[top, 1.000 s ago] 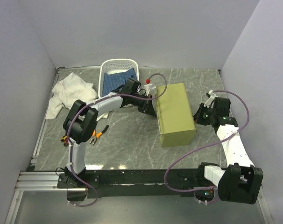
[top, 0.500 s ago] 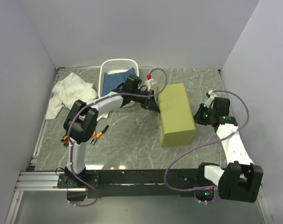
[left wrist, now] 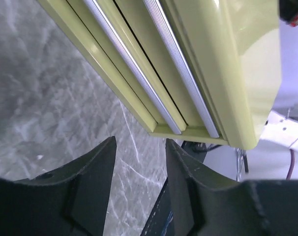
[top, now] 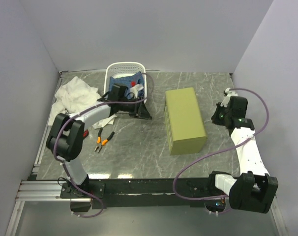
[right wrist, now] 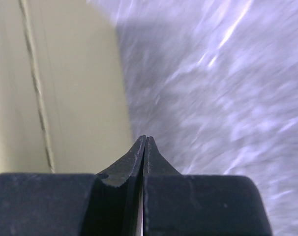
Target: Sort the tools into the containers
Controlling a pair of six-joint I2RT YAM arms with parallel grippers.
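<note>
Plainly, the left tool (left wrist: 139,194) stands partly spread and grips nothing, its dark fingers facing the olive metal chest (left wrist: 227,73) with ribbed silver drawer rails. Beside the chest's smooth wall, the right tool (right wrist: 144,147) is pressed together, empty. Orange-black pliers (top: 101,142) lie on the grey marbled worktop (top: 139,157), near the perforated white basket (top: 123,67).

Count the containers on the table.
2. The green drawer chest stands right of centre. The white basket sits further back, to its left. No others show, though the arms could hide something small.
</note>
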